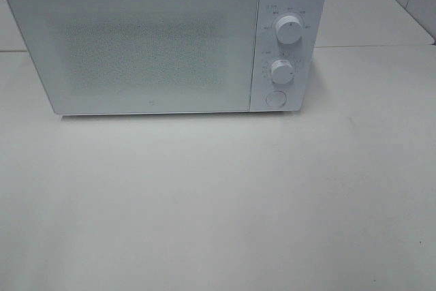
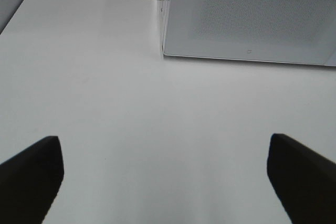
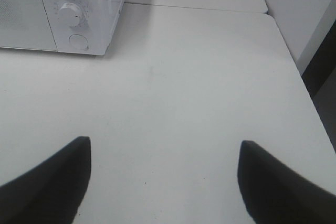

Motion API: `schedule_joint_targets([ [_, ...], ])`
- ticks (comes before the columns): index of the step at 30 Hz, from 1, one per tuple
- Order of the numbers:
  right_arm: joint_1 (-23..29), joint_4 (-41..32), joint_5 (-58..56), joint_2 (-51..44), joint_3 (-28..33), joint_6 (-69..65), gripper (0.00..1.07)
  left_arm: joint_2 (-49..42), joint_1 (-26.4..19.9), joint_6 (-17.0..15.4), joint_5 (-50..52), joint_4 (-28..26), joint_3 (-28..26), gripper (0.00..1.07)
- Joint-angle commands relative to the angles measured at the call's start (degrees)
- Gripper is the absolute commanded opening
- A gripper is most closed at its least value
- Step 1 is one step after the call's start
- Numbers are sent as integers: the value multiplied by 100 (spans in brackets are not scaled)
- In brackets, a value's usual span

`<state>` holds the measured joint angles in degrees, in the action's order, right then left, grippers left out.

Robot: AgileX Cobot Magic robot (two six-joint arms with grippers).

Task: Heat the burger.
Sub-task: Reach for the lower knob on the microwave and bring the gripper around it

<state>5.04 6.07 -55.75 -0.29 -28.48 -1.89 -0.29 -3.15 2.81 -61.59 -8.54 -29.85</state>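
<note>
The burger is out of view in all three views. A white microwave [image 1: 163, 39] stands at the back of the white table [image 1: 218, 195] with its door shut. It has two round knobs [image 1: 288, 31] and a round button [image 1: 275, 98] on its right panel. Neither arm shows in the exterior high view. My left gripper [image 2: 165, 174] hovers open over bare table in front of the microwave's [image 2: 247, 17] left corner. My right gripper [image 3: 163, 177] stands open over bare table, to the right of the microwave's [image 3: 79, 11] control panel. Nothing is between either pair of fingers.
Another white table top [image 1: 368, 11] adjoins behind, with a seam running along the microwave's back right. In the right wrist view the table's right edge [image 3: 310, 103] drops off beside a light wall [image 3: 294, 9].
</note>
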Motion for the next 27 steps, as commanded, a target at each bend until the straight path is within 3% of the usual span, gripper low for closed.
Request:
schedule_joint_targets([
  [1, -23, -17, 80, -138, 17, -34, 73, -149, -23, -11, 17, -29, 23, 98],
  [27, -23, -17, 80, -138, 17, -34, 73, -143, -23, -11, 17, -29, 23, 98],
])
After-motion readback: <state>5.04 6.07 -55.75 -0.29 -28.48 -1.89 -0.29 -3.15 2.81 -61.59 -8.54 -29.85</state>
